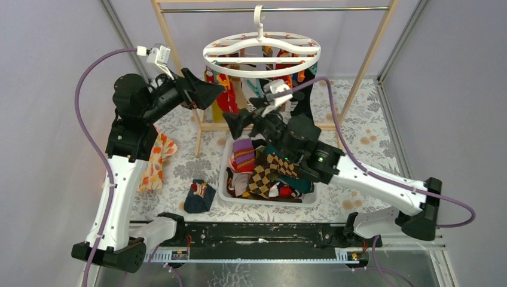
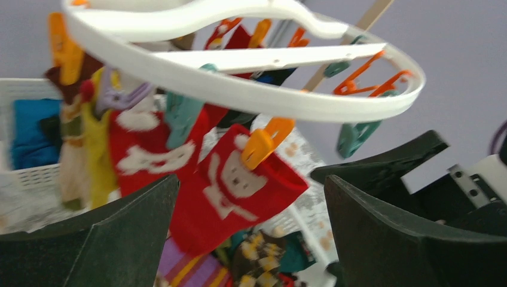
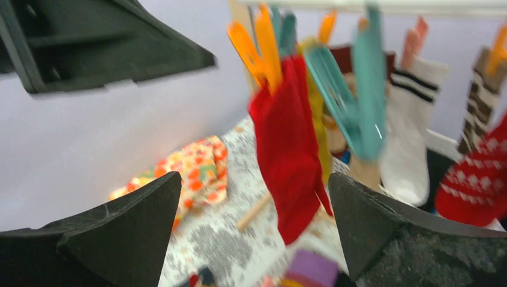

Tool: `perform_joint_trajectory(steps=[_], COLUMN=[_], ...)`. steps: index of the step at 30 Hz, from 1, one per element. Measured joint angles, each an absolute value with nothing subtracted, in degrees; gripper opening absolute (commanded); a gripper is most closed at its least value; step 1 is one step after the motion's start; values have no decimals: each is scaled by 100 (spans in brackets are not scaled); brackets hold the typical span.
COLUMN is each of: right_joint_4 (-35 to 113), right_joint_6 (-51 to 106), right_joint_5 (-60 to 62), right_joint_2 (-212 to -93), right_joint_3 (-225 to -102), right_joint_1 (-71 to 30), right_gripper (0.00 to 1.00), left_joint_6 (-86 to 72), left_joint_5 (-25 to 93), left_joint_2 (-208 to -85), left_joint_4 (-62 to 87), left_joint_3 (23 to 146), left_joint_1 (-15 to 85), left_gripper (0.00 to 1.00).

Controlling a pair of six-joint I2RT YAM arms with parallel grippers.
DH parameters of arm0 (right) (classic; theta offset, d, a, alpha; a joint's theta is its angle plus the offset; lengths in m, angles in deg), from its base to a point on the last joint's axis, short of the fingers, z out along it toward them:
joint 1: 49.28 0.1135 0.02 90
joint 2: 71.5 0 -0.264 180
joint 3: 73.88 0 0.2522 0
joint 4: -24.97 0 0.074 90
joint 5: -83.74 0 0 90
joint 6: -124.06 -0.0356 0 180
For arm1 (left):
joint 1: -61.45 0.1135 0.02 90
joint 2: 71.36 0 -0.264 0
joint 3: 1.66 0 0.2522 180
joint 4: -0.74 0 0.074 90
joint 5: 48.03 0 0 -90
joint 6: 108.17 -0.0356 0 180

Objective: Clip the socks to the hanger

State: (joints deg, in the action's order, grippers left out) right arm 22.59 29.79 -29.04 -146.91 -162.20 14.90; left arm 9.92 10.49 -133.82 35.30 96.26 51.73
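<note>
Socks (image 1: 263,173) fill the white basket (image 1: 222,179) on the table. More hang clipped to the hanger (image 1: 261,54), hooked on the rod (image 1: 335,8). The left gripper (image 2: 251,179) and right gripper (image 3: 254,176) both gape wide, holding nothing. Between them a red sock (image 2: 233,191) dangles from an orange clip (image 2: 263,143), seemingly by its cuff, though the view is blurred.

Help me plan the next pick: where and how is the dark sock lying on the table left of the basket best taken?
Probably its bunched, raised middle, from straight above with the left tool, on whose side it lies. The dark sock lies low and crumpled on the table, and the basket wall stands close on its right, leaving little room for a sideways approach.
</note>
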Motion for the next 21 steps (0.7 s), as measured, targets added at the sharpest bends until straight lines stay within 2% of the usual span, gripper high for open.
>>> perform_joint_trajectory(steps=[5,11,16,19,21], right_joint_4=[2843,3787,4143,3842,3586], right_joint_6=[2857,2455,2168,2111,2068], right_joint_5=[-3427,-4568,-5344,-5512,-5468], right_joint_2=[-13496,-11546,-10093,-9959,-10296], right_joint_3=[-15021,-13475,-12354,-11729,-11351], right_joint_1=[1492,1354,148,-615,-1266], right_gripper=[100,100,100,100,100], left_joint_6=[0,-1460,-2035,-2035,-1976], left_joint_5=[1005,727,741,797,865], left_joint_2=[-13035,-12796,-12943,-13111,-13196], left_joint_4=[4114,4409,3836,3034,2236], left_joint_3=[9316,8330,6693,5589,4877], left_joint_1=[5818,7224,7814,7842,7844], left_gripper=[98,98,98,98,98])
